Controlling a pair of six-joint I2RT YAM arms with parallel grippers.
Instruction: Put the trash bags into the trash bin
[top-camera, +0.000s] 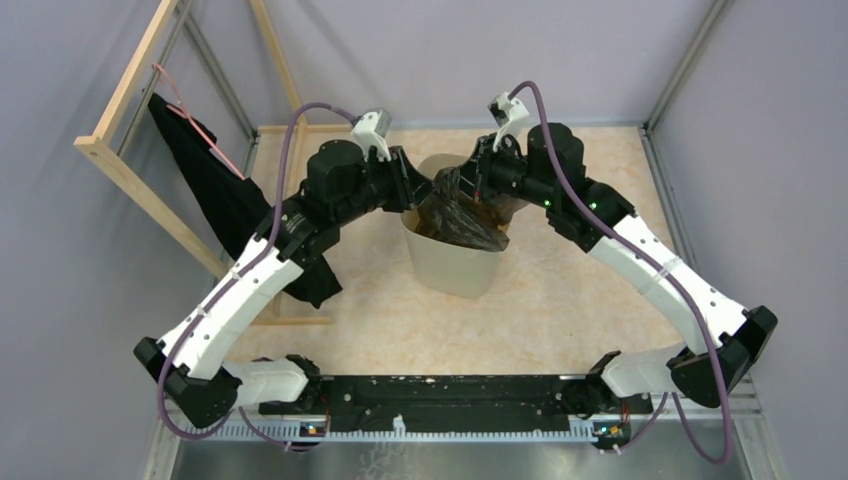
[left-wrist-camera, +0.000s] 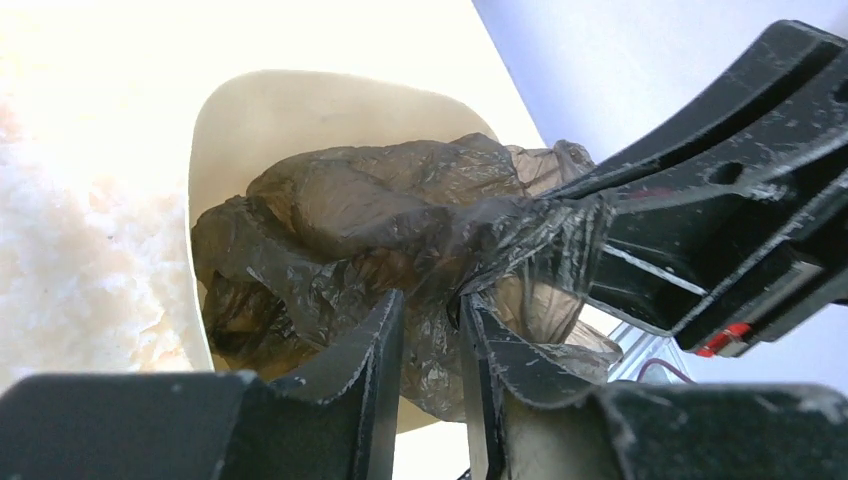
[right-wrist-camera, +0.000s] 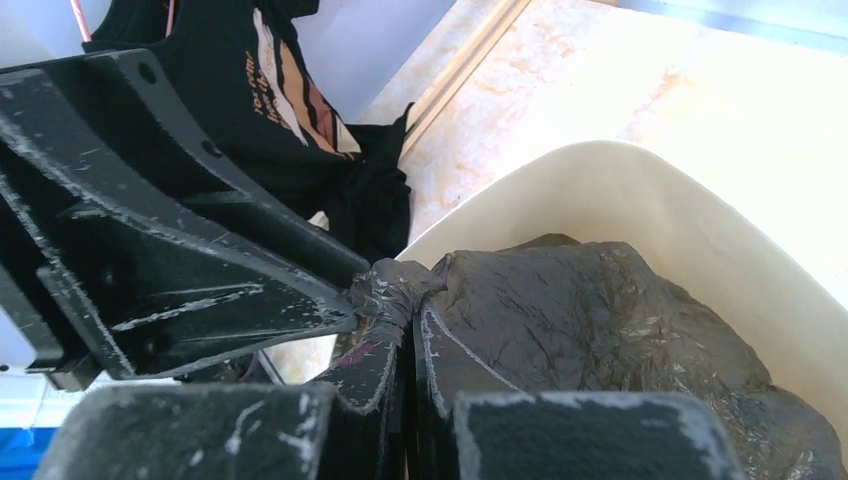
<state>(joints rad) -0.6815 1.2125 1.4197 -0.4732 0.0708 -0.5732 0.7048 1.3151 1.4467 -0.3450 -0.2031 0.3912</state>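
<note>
The cream trash bin (top-camera: 455, 265) stands mid-table. The wrinkly dark see-through trash bag (top-camera: 462, 215) is heaped in its mouth and rises above the rim. My left gripper (top-camera: 418, 192) and right gripper (top-camera: 480, 186) meet over the bin's far rim on the same twisted bunch of film. In the left wrist view the left gripper (left-wrist-camera: 432, 300) has its jaws a narrow gap apart with bag film (left-wrist-camera: 350, 210) bunched at the tips, above the bin (left-wrist-camera: 300, 110). In the right wrist view the right gripper (right-wrist-camera: 408, 310) is shut tight on the twist of the bag (right-wrist-camera: 600, 310), over the bin (right-wrist-camera: 620, 180).
A matte black cloth (top-camera: 215, 190) hangs on a wooden frame (top-camera: 130, 165) at the left and also shows in the right wrist view (right-wrist-camera: 250, 110). Grey walls enclose the beige marbled table (top-camera: 570, 300). The arm bases sit on a black rail (top-camera: 440, 395) at the near edge.
</note>
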